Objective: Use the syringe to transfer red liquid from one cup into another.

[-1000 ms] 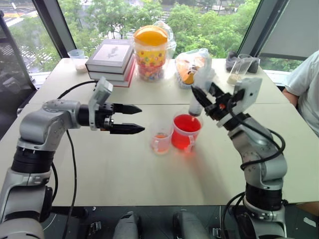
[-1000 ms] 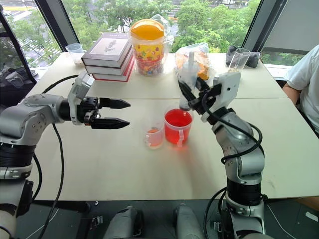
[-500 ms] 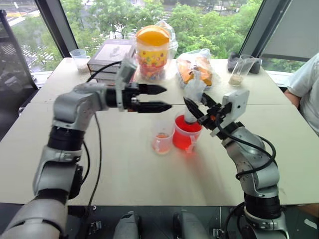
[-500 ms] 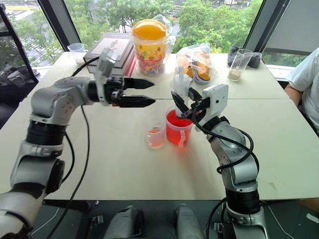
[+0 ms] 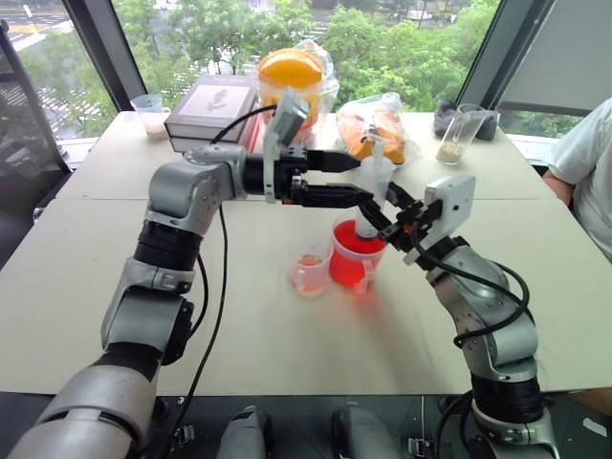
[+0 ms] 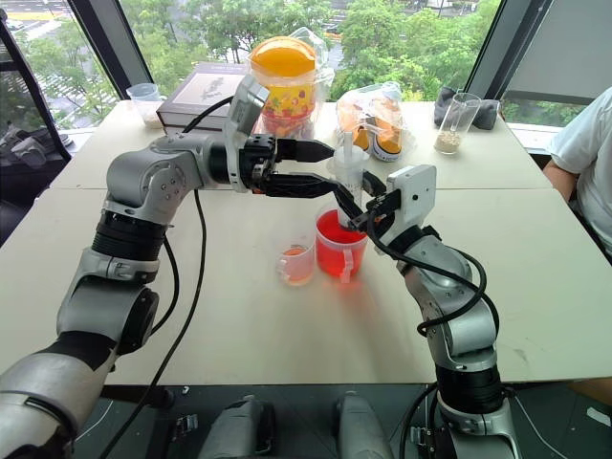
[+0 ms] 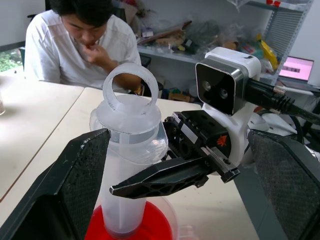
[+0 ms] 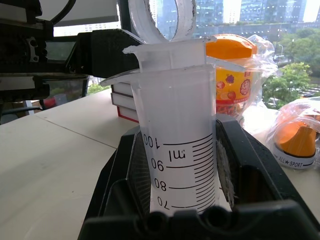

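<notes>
The large clear graduated plastic syringe (image 6: 348,182) – stiff, light, likely slippery – sits clamped in the right end effector (image 6: 352,203); the left end effector (image 6: 320,168), spread apart, should take its ring-topped white plunger (image 7: 129,89).

Small cup (image 5: 309,271) crowds red cup (image 5: 356,255).

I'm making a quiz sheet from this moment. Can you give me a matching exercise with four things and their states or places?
Things:
1. syringe
2. left gripper
3. wide cup
4. small cup

States:
A. open, one finger on each side of the plunger top
B. full of red liquid
C. upright, held by the right gripper, tip in the wide cup
D. faint orange tint low down

Pairs: 1-C, 2-A, 3-B, 4-D
</notes>
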